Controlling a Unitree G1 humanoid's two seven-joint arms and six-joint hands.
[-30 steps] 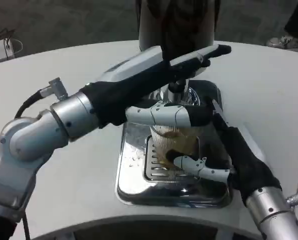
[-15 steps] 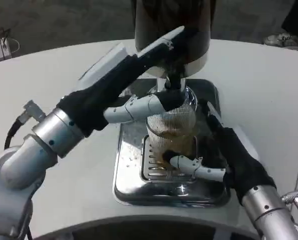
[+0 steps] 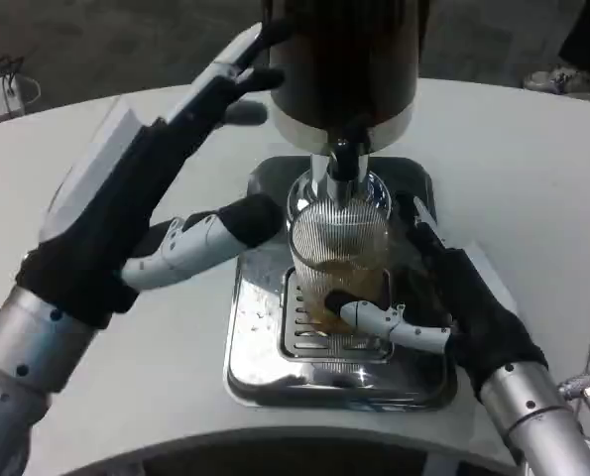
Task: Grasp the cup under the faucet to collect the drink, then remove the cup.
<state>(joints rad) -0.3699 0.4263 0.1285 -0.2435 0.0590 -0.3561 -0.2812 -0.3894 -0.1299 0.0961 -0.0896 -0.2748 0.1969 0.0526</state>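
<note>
Since 1 second ago, left hand (image 3: 151,213) is withdrawn from faucet (image 3: 342,159), fingers spread, empty. Cup (image 3: 339,263), partly filled, stands on drip tray (image 3: 265,367), right hand (image 3: 443,307) open around it; removal is judged outstanding.

A white table (image 3: 532,178) carries a shiny metal drip tray (image 3: 250,367).

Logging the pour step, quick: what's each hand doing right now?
Left hand: open, fingers spread, holding nothing.
Right hand: open around the ribbed cup under the faucet, not yet gripping it.
</note>
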